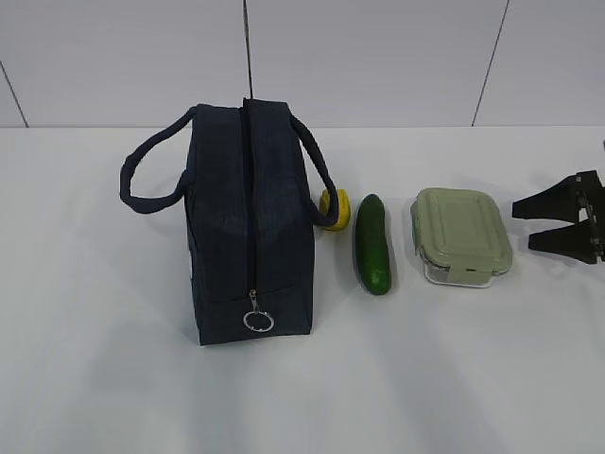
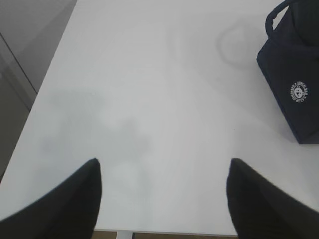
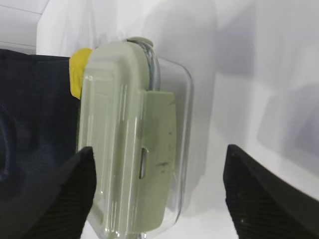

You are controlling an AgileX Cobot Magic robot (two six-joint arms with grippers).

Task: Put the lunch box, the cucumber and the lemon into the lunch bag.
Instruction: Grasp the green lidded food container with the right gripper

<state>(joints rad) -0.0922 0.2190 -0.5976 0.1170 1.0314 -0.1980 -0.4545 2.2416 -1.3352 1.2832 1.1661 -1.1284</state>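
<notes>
The navy lunch bag (image 1: 250, 218) stands left of centre, its zipper line running to a silver ring pull (image 1: 257, 320) at the near end. The lemon (image 1: 337, 208) peeks out behind the bag's right handle. The cucumber (image 1: 372, 243) lies right of the bag. The lunch box (image 1: 460, 235) with a sage lid sits right of the cucumber. My right gripper (image 1: 526, 225) is open and empty, just right of the lunch box; its wrist view shows the box (image 3: 129, 144) between and beyond the fingers (image 3: 159, 149). My left gripper (image 2: 163, 167) is open over bare table, left of the bag (image 2: 294, 84).
The white table (image 1: 113, 378) carries everything, with a pale wall behind it. The left wrist view shows the table's left edge (image 2: 55, 55) and near edge. The bag's white round logo (image 2: 298, 92) faces the left arm.
</notes>
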